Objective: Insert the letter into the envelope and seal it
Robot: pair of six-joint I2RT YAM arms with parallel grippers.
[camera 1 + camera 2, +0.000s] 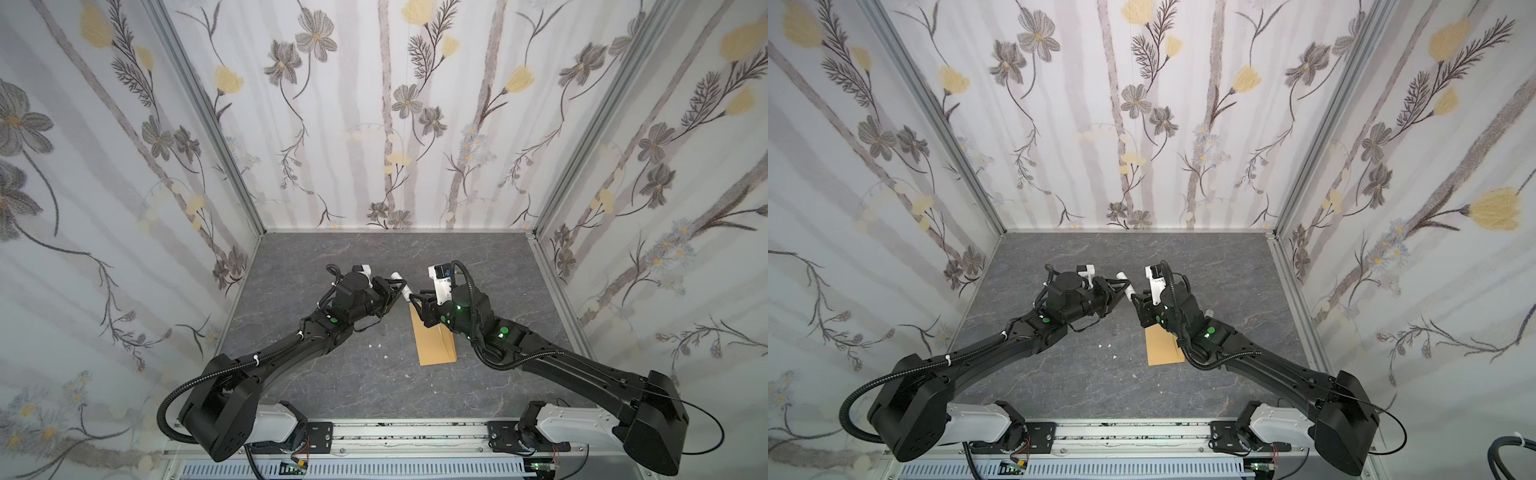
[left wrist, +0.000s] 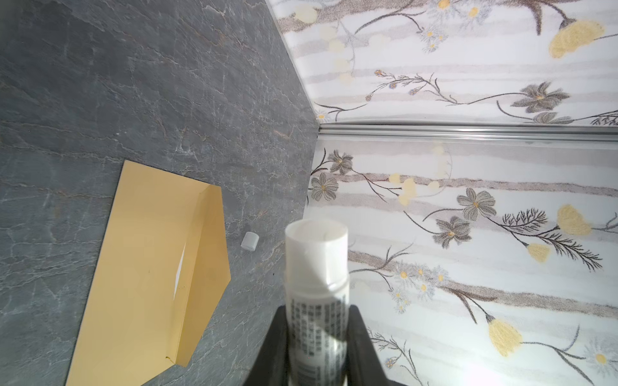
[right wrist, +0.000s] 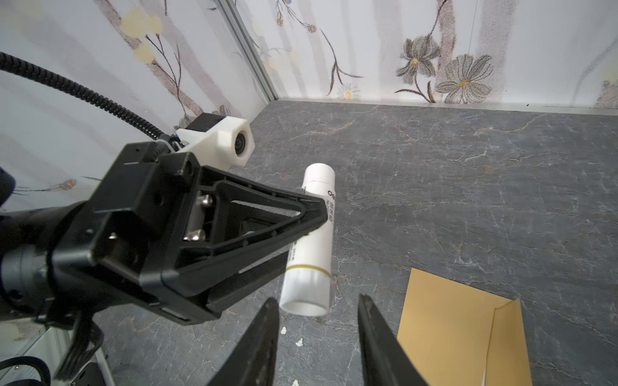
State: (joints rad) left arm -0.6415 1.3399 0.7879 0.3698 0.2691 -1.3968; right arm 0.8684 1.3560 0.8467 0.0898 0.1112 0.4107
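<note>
The kraft-brown envelope (image 1: 436, 347) (image 1: 1163, 349) (image 2: 143, 267) (image 3: 451, 327) lies flat on the grey table, partly under my right arm. Its pointed flap (image 2: 209, 260) is bent along the fold. A thin white sliver (image 2: 179, 270) shows at the flap's edge; the rest of the letter is hidden. My left gripper (image 1: 400, 285) (image 1: 1123, 286) (image 2: 317, 312) is shut on a white tube (image 2: 316, 260) (image 3: 312, 234), held above the table. My right gripper (image 1: 415, 296) (image 1: 1136, 297) (image 3: 317, 298) is open, its fingertips on either side of the tube's lower end, without touching it.
A small white cap (image 2: 250, 241) lies on the table beside the envelope's flap. Tiny white scraps (image 1: 380, 345) (image 3: 283, 331) dot the table near the middle. Flower-papered walls close in the back and both sides.
</note>
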